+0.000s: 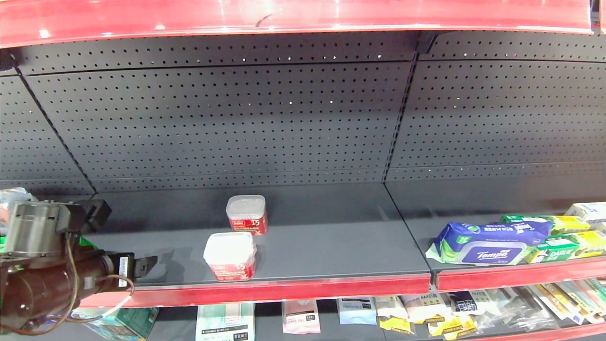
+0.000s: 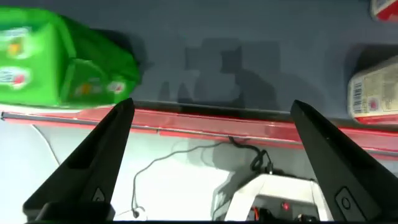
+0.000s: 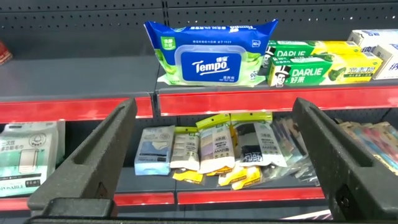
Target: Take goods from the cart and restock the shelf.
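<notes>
Two white-lidded red tubs stand on the dark shelf [image 1: 331, 237], one further back [image 1: 246, 215] and one near the red front lip [image 1: 230, 255]. My left gripper [image 1: 120, 239] hangs open and empty at the shelf's left front, to the left of the front tub. In the left wrist view the gripper [image 2: 211, 107] spans the red shelf lip [image 2: 211, 124], with a green pack [image 2: 62, 56] on one side and a tub [image 2: 373, 93] on the other. My right gripper [image 3: 211, 162] is open and empty, facing the shelf front below a blue wipes pack [image 3: 211, 53].
The blue wipes pack [image 1: 487, 241] and green and yellow toothpaste boxes [image 1: 563, 237] lie on the right shelf section. Hanging packets [image 3: 211, 146] and bags [image 1: 303, 315] fill the lower shelf. A red shelf [image 1: 284, 14] runs overhead. Perforated back panels [image 1: 236, 118] close the rear.
</notes>
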Robot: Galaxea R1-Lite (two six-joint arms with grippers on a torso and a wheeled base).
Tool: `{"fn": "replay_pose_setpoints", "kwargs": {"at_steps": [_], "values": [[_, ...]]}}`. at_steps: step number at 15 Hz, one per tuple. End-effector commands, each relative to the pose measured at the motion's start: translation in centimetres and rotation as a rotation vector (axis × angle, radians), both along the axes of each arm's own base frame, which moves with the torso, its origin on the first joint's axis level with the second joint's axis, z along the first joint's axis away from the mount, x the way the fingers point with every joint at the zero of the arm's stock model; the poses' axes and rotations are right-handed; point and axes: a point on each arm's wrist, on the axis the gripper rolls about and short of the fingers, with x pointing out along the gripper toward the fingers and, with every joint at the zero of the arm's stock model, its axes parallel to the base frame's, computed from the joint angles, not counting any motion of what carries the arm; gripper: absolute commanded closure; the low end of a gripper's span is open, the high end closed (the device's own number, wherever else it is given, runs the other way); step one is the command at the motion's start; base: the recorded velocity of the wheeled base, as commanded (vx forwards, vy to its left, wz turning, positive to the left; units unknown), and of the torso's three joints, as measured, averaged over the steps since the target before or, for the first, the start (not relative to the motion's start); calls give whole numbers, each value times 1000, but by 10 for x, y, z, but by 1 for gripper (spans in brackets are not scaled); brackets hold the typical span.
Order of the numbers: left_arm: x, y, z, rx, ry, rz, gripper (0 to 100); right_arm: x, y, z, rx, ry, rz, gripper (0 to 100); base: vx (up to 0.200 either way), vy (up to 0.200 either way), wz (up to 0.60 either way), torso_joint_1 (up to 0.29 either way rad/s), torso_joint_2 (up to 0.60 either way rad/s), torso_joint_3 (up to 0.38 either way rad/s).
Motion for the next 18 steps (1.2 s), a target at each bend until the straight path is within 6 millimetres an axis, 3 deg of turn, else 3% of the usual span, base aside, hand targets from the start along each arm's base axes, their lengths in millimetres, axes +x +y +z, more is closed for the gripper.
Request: {"fn": "replay_pose_setpoints", "kwargs": {"at_steps": [1,12,18], "values": [[10,-8,-18,3,75,-36,0,0,0,0,-2,2,1,0,0,0,0,0,0,0],[42,-22,-50,-77,79,-81,0,0,0,0,-3,2,1,0,0,0,0,0,0,0],[53,-28,-51,-107,50,-77,0,0,0,0,-2,2,1,0,0,0,0,0,0,0]]}}
